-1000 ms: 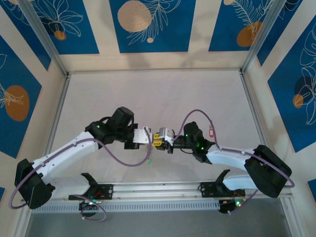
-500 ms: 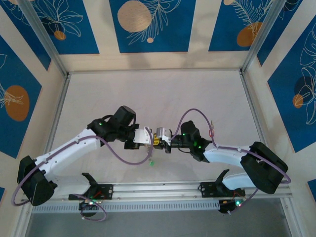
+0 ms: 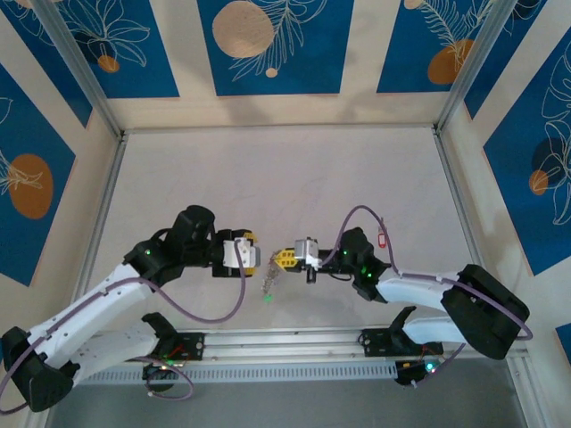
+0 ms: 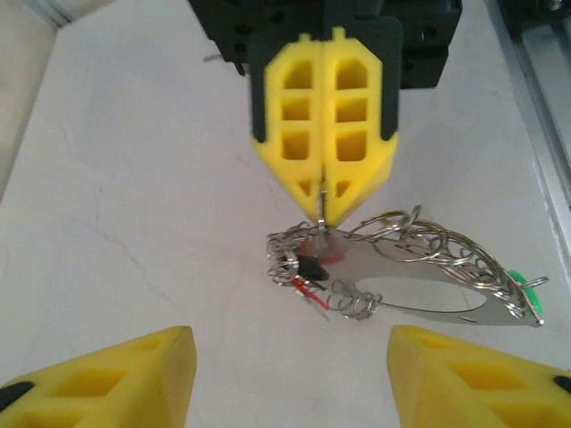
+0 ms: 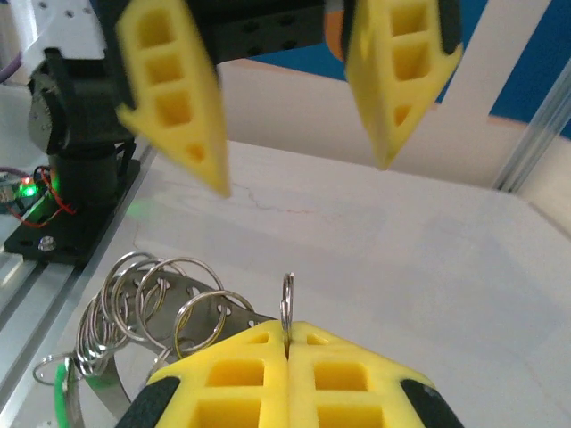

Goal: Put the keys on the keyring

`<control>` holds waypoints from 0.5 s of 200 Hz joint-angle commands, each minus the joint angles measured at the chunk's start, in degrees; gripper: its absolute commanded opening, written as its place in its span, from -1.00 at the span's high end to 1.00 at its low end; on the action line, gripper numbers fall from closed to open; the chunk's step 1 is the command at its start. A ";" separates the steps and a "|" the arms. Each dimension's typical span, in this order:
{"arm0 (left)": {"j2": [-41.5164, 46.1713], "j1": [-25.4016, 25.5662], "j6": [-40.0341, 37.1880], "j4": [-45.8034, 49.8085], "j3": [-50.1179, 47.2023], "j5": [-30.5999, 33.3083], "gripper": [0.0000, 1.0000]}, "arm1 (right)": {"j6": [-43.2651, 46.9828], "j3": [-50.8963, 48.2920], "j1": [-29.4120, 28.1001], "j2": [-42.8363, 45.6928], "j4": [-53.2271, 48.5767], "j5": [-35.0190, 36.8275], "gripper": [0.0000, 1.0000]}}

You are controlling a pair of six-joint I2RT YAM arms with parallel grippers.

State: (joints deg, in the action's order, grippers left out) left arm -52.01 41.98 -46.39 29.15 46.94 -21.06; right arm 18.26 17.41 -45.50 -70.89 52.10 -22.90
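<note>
left jaws — apart, holding nothing | right jaws — closed, pinching the keyring (image 5: 286, 301)

The left gripper (image 3: 252, 251) now stands open and has drawn back leftward, apart from the right gripper (image 3: 284, 259) it met a second ago. The right gripper has closed fully on the keyring (image 4: 482, 281), which now hangs from it alone.

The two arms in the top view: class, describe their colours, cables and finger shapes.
The left arm and right arm have white shells between black joint housings, with small green lights. A purple cable loops along each. The left gripper and right gripper carry yellow wedge-shaped fingers with square cut-outs, on black mounts.
</note>
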 commanded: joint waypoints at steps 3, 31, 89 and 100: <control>-0.51 -0.59 0.36 -0.23 -0.42 -5.95 -0.09 | 7.64 -2.56 0.14 1.13 9.48 -2.80 1.00; -0.39 -0.58 2.06 -5.15 -1.80 -9.25 0.00 | 12.41 -3.08 0.41 1.42 9.64 -4.80 1.00; -1.25 -0.54 -2.84 -5.98 -2.42 -14.09 0.09 | 13.46 -2.20 1.29 1.79 8.28 -7.94 1.00; -1.26 -0.44 -3.64 -5.92 -2.60 -14.75 0.12 | 13.80 -1.99 1.37 2.33 7.23 -8.26 1.00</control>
State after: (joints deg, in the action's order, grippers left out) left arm -53.21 41.78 -46.33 23.35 44.69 -30.94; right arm 29.34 14.20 -44.49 -70.54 57.41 -28.88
